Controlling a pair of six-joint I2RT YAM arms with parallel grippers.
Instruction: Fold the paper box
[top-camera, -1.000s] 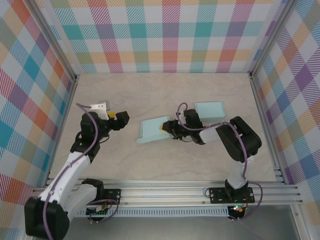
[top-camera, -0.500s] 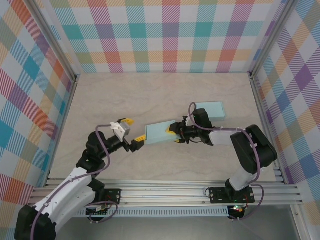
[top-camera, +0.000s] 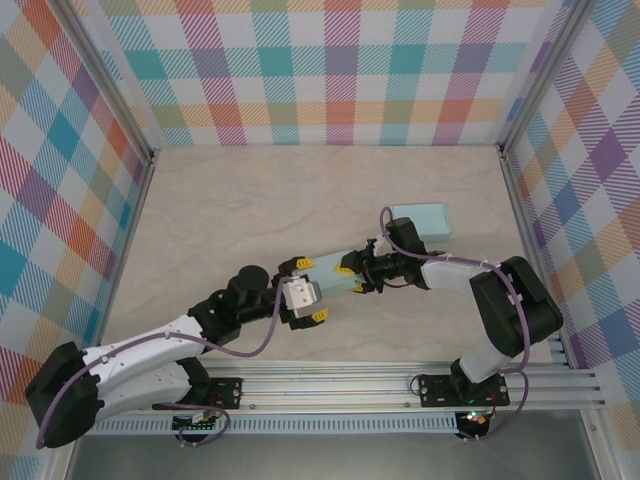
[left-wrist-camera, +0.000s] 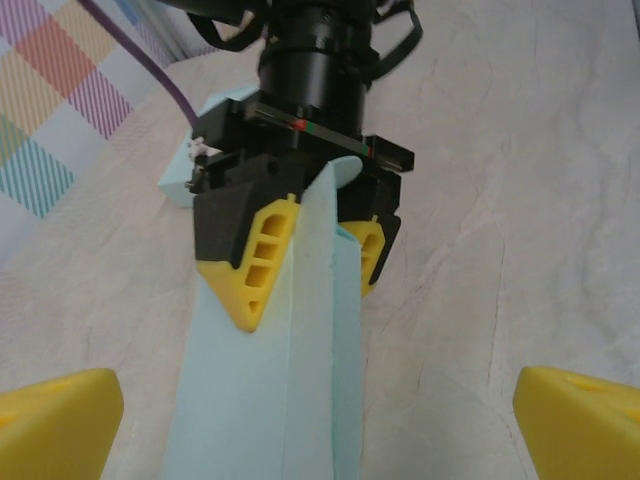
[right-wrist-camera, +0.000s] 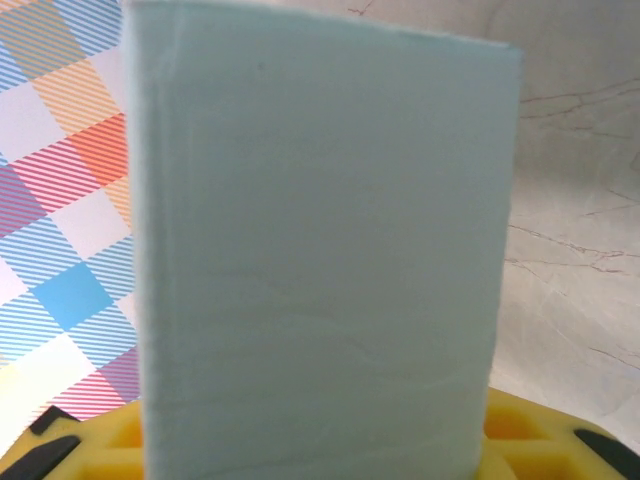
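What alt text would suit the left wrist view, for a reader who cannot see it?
The right gripper pinches the far end of a pale blue paper box, which runs toward the camera over a beige table. The open left gripper shows one yellow fingertip in each bottom corner, either side of the box.
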